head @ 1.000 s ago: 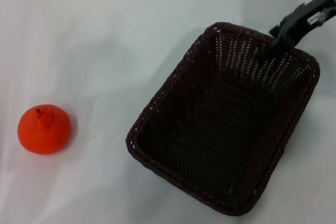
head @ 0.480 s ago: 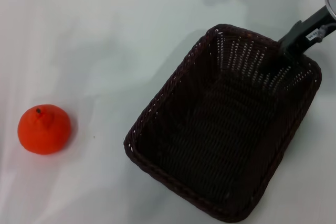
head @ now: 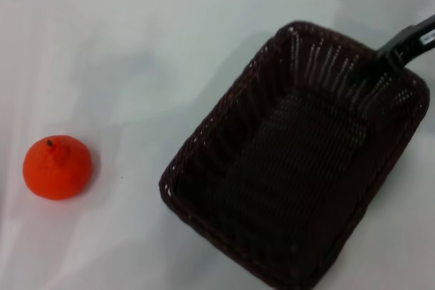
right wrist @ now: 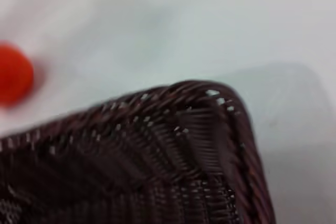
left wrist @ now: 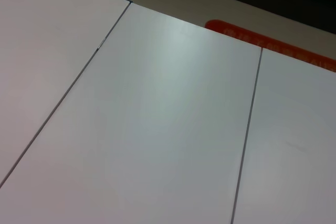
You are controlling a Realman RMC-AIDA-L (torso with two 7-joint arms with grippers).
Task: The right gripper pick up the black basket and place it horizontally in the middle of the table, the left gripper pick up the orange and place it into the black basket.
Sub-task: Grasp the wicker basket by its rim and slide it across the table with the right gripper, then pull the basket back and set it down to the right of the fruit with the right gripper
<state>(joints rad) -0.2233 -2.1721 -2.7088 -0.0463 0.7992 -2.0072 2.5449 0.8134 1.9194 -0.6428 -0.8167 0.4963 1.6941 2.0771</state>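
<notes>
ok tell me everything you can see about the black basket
The black basket is a large rectangular wicker one, very dark brown-black, with a braided rim, rounded corners and open-weave slanted sides that let light through. It is empty and sits diagonally on the right of the white table, its near corner cut off by the head view's edge. The right gripper is at its far right rim. The orange lies apart on the left.
</notes>
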